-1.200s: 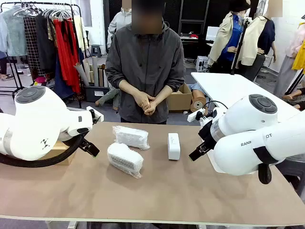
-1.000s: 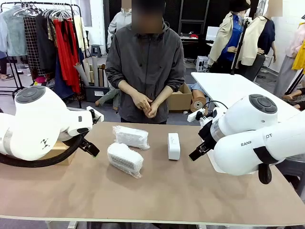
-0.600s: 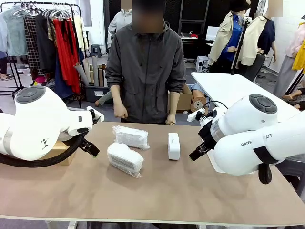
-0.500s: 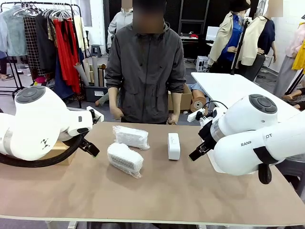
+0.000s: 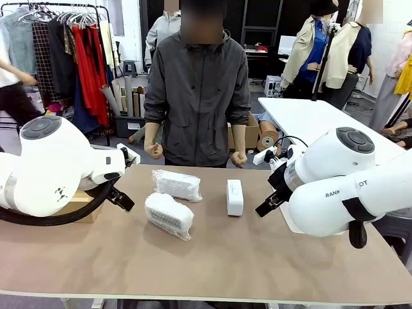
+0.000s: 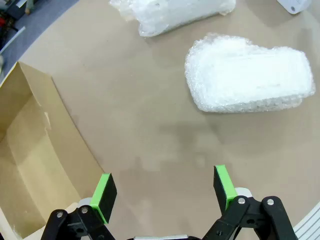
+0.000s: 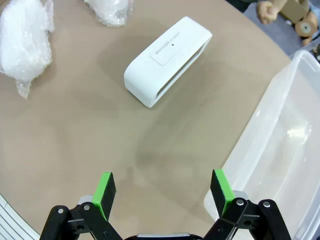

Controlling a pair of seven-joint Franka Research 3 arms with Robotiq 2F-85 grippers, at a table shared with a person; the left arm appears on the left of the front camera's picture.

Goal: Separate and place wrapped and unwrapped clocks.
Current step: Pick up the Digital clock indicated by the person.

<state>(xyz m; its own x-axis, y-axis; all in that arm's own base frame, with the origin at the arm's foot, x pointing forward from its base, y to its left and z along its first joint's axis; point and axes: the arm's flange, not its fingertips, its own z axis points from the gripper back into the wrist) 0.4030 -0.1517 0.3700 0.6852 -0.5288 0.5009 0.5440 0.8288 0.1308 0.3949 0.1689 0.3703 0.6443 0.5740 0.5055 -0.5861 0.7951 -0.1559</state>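
Two bundles are lying left of centre on the table point(image 5: 225, 264), the near wrapped clock point(image 5: 168, 214) and far wrapped clock point(image 5: 177, 185); the bare clock point(image 7: 167, 60) is sitting just right of them; left gripper point(image 6: 164, 187) and right gripper point(image 7: 162, 192) are hovering wide open, empty; bubble wrap is probably going to squash and slip (take each across its narrow width); the bare shell, likely hard and slick, is carrying print too small to read.

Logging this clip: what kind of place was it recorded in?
Probably a robot lab or workshop set up in a storeroom-like space. Behind the brown work table stand a rack of hanging clothes, a cardboard box on the floor and a second white table.
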